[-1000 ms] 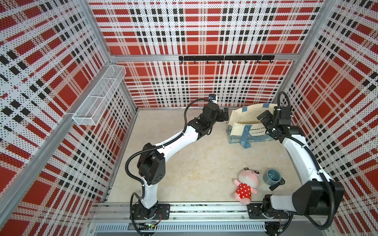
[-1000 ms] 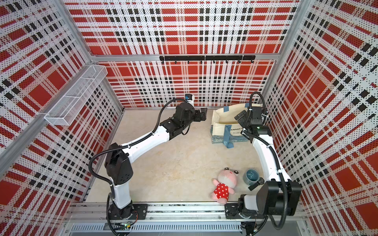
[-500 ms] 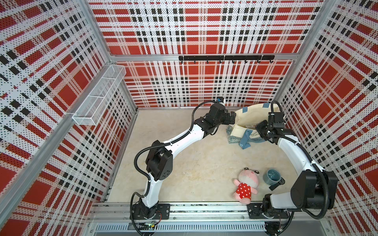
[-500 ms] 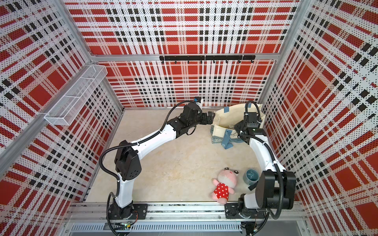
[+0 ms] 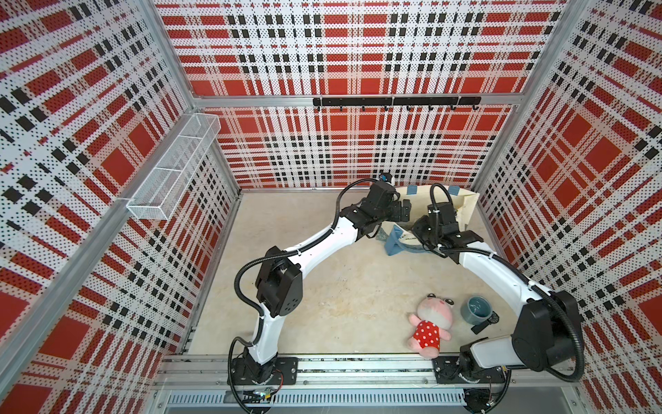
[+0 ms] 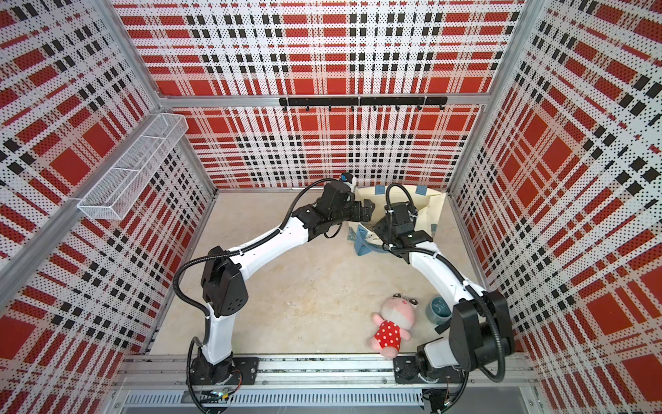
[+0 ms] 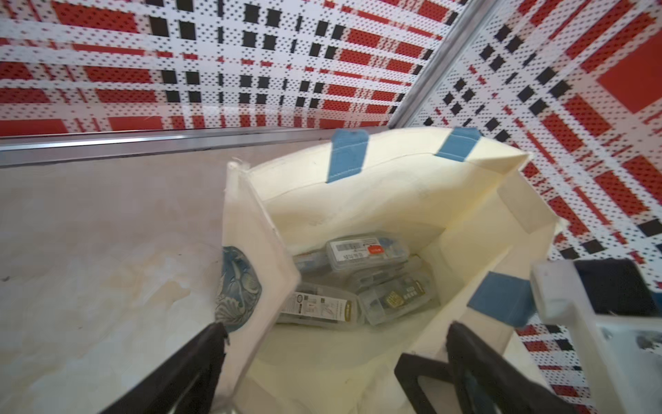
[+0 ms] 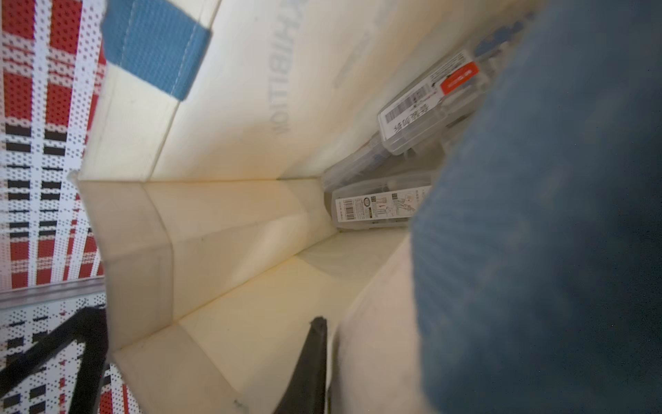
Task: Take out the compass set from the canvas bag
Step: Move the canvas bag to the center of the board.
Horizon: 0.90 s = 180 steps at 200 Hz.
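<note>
The right claw (image 8: 327, 333) is nearly closed on the near rim of the canvas bag (image 7: 358, 200). One dark finger (image 8: 313, 358) lies against the inside of the cream wall. Its partner is hidden behind the cloth and a blurred blue strap (image 8: 537, 251) that fills the right of the right wrist view.

The left claw (image 7: 336, 333) is spread wide and holds nothing. One finger (image 7: 193, 369) sits at the lower left of the left wrist view, just outside the bag's narrow end wall. The other (image 7: 473, 369) is at the lower right, by the long near wall.

The bag's mouth gapes between them. On its bottom several clear plastic cases (image 7: 365, 251) with printed labels lie heaped and touching. Which of them is the compass set cannot be told; all are inside. A blue leaf-patterned band (image 7: 236, 286) shows low on the outside of the end wall.

In both top views the bag (image 5: 467, 208) (image 6: 435, 206) stands in the upper right of the counter (image 5: 340, 286), against the back wall, with both arms meeting at it. Well apart from it, at the lower right, a pink plush toy (image 5: 431, 322) in a red dotted dress lies just beside a blue-grey cup (image 5: 476, 310). A white wire basket (image 5: 175, 168) hangs on the wall at the left, and a black hook rail (image 5: 394, 102) runs along the back wall.
</note>
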{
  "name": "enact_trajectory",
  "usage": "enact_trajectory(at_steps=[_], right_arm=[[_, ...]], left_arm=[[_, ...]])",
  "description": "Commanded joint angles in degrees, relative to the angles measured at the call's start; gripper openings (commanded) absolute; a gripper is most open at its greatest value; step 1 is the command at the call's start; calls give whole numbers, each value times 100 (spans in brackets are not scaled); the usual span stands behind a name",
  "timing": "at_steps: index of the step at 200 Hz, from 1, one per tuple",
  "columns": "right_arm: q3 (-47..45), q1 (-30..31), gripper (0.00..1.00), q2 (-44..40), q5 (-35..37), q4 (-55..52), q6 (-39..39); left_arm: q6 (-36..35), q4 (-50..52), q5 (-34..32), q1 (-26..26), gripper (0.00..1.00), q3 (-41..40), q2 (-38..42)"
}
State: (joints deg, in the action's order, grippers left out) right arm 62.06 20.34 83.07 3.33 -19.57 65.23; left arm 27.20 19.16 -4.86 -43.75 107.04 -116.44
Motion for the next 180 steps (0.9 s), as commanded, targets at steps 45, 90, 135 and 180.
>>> enact_trajectory(at_steps=[45, 90, 135, 180], right_arm=[[289, 1016, 15, 548, 62, 705, 306], [179, 1261, 16, 368, 189, 595, 277], [-184, 1280, 18, -35, 353, 529, 332], [-353, 1280, 21, -308, 527, 466, 315]], left_arm=[[-251, 458, -701, 655, 97, -831, 581], [-1215, 460, -703, 324, 98, -131, 263], [-1897, 440, -939, 225, 91, 728, -483], [-1920, 677, -859, 367, 47, 1076, -752]])
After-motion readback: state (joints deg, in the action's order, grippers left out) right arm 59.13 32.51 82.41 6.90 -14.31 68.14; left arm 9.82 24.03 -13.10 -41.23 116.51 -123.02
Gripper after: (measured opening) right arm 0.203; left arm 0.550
